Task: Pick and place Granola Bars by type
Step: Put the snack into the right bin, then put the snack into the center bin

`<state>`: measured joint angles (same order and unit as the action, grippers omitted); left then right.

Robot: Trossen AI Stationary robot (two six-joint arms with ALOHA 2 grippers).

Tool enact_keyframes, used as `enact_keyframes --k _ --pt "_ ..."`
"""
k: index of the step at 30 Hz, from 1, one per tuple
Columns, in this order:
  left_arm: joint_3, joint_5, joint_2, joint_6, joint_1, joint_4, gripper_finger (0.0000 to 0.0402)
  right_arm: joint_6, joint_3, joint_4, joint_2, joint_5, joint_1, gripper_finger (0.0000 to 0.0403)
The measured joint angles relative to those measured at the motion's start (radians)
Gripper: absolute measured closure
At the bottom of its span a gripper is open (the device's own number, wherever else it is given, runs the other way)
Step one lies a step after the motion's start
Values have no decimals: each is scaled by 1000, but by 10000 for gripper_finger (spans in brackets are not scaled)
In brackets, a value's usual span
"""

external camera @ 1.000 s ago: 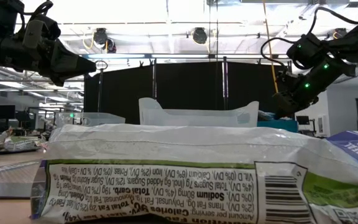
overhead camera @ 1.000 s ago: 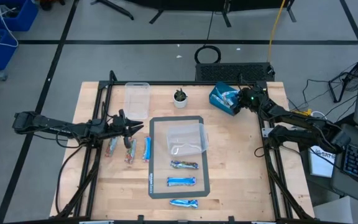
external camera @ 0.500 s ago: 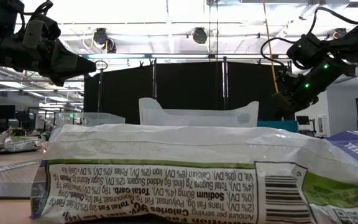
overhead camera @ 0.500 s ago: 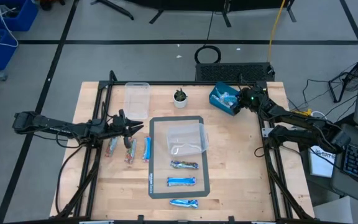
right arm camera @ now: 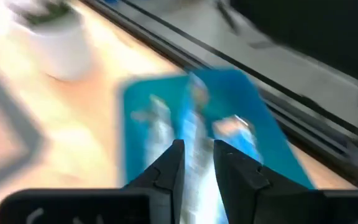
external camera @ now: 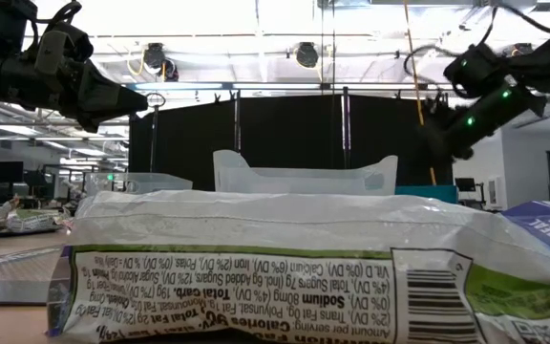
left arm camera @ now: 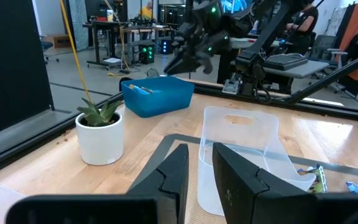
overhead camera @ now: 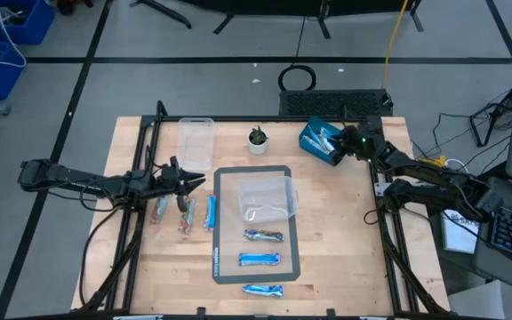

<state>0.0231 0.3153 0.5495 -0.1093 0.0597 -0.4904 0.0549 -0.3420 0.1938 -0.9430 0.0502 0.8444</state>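
My right gripper (overhead camera: 343,142) hangs over the blue bin (overhead camera: 320,140), which sits well to the right of the grey mat (overhead camera: 228,182); its fingers are part open and holding nothing, with bars lying in the bin below. My left gripper (overhead camera: 192,180) waits just left of the mat, nearly closed and holding nothing. Three bars (overhead camera: 185,213) lie on the wood left of the mat, below that gripper. Three more (overhead camera: 260,259) lie in a column on and just past the mat's near end, below the clear tub (overhead camera: 266,199).
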Motion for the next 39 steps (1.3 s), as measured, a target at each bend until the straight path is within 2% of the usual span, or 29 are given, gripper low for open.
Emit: enact_keyframes --k 3,5,13,19,21,28,39 --pt "0 0 0 0 0 0 323 -52 0 16 75 120 0 330" --pt "0 0 0 0 0 0 323 -78 0 19 140 163 -1 334" --pt "0 0 0 0 0 0 323 -120 0 -125 413 156 -34 350" --pt "0 0 0 0 0 0 323 -148 15 -229 528 154 -116 364" --pt "0 0 0 0 0 0 323 -151 46 -217 560 126 -161 371" --pt "0 0 0 0 0 0 323 -87 144 -214 687 -102 -304 401" --pt "0 0 0 0 0 0 323 -43 236 -168 806 -135 -456 402"
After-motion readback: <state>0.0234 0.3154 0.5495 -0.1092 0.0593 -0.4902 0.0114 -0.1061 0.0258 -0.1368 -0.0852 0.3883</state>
